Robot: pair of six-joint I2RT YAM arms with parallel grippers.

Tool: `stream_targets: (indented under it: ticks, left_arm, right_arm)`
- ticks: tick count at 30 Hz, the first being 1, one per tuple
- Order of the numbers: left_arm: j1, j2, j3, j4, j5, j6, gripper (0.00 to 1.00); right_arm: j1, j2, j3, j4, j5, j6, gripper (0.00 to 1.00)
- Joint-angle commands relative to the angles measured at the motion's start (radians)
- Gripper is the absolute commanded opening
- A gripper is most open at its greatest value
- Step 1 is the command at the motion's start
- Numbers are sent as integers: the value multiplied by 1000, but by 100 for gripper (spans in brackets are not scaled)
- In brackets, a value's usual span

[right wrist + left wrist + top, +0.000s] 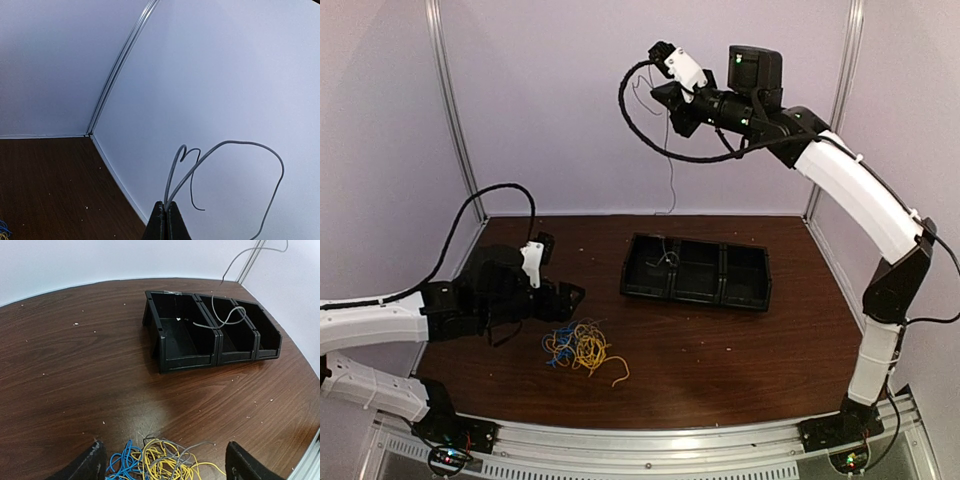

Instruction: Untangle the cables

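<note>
In the top external view, the right hand (665, 100) is seen high in the upper middle of the frame, pinched shut on the grey cable (670, 170); the cable hangs almost straight down, its long axis vertical, to the black tray (650, 285) at the centre; the tangle (582, 347) of yellow, blue and grey cables lies lower left of centre, well apart from the tray and just beside the left hand (558, 272), so the left arm is judged the nearer one for it. In the left wrist view, the left hand (165, 447) is shown spread wide and holding nothing, the tangle (155, 462) lying between its fingers at the bottom edge; the grey cable's lower end is draped over the divider between the tray's left and middle compartments; the dark wooden counter (75, 370) between tangle and tray is flat and speckled with pale crumbs. In the right wrist view, the cable is seen looping up from the closed fingertips against the pale wall (225, 75); the coming move is judged to depend on the tray lying directly below that hand.
</note>
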State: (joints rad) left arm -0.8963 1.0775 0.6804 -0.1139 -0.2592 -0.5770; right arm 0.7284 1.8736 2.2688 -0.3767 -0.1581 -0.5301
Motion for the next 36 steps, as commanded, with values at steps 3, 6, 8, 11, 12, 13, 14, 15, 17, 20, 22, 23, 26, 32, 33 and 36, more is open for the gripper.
stream_targets:
  ticks: [3, 6, 8, 11, 12, 13, 14, 15, 17, 20, 22, 23, 26, 32, 33, 36]
  left_arm:
    - [5, -8, -20, 49, 19, -3, 83]
    - [5, -11, -22, 48, 17, -3, 83]
    - [5, -13, -24, 49, 17, -4, 83]
    - [5, -17, -31, 47, 17, -6, 83]
    - [5, -18, -31, 45, 16, -6, 83]
    - [5, -18, -29, 41, 14, -5, 83]
    - [5, -20, -28, 37, 11, -2, 83]
    - [5, -20, -26, 35, 7, 1, 83]
    - [5, -19, -20, 31, 0, 7, 83]
    - [5, -15, -9, 28, 2, 13, 83]
    - [5, -10, -6, 30, 2, 13, 83]
    - [5, -7, -4, 30, 3, 12, 83]
    - [5, 4, -2, 35, 14, 11, 83]
    - [5, 5, -11, 41, 27, 2, 83]
    - [5, 1, -13, 40, 27, 2, 83]
    - [5, -17, -23, 39, 25, 0, 83]
  right_arm:
    - [-23, 60, -61, 13, 16, 26, 0]
    - [-25, 83, -72, 20, -5, 48, 0]
    - [-25, 96, -73, 29, -20, 62, 0]
    - [-24, 108, -34, 33, -41, 80, 0]
    - [-23, 108, -14, 35, -46, 85, 0]
    - [-22, 103, -1, 39, -50, 88, 0]
    - [-22, 96, 10, 47, -55, 90, 0]
    - [-20, 89, 21, 50, -60, 93, 0]
    - [-17, 79, 44, 51, -64, 97, 0]
    - [-10, 60, 62, 46, -69, 97, 0]
    - [0, 49, 63, 41, -74, 92, 0]
    - [5, 45, 62, 39, -72, 89, 0]
    - [17, 41, 64, 40, -65, 79, 0]
    - [18, 84, 66, 60, -40, 67, 0]
    - [18, 98, 66, 61, -38, 67, 0]
    - [18, 141, 70, 64, -43, 75, 0]
